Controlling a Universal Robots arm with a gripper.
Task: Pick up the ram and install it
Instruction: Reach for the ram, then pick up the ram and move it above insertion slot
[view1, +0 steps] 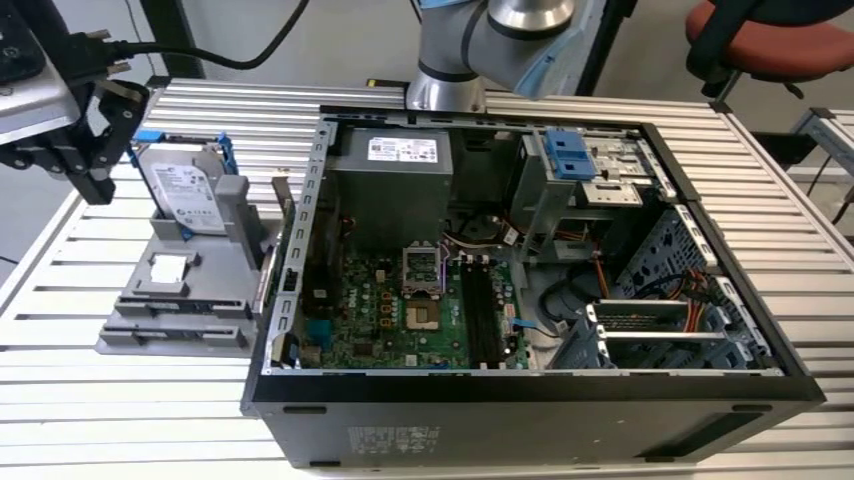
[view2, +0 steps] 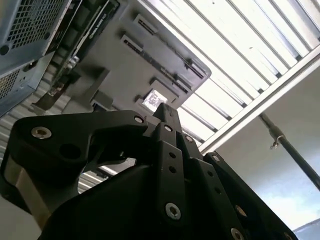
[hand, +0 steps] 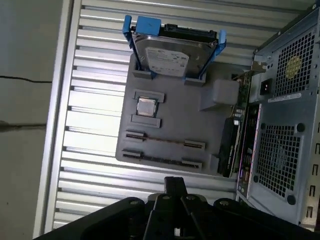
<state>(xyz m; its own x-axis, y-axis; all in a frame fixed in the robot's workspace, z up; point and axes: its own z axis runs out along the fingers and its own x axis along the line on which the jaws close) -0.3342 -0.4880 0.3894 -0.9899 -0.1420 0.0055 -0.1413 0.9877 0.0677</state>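
Observation:
Two thin rams stand on edge in slots of the grey holder (hand: 175, 120); the first wrist view shows one ram (hand: 165, 142) and a second ram (hand: 161, 160) beside it. My gripper (hand: 175, 184) hovers high above the holder's ram end, its black fingertips pressed together with nothing between them. In the exterior view the gripper (view1: 96, 193) hangs high at the far left, above and beside the holder (view1: 180, 300). The second wrist view looks along the shut fingertips (view2: 165, 112) toward the holder (view2: 150, 65).
A silver hard drive (view1: 180, 190) in a blue frame stands upright at the holder's back, with a small square chip (hand: 146, 106) in front of it. The open computer case (view1: 534, 390) lies to the exterior view's right, with long black motherboard slots (view1: 483, 310) inside. Slatted metal table (view1: 80, 400).

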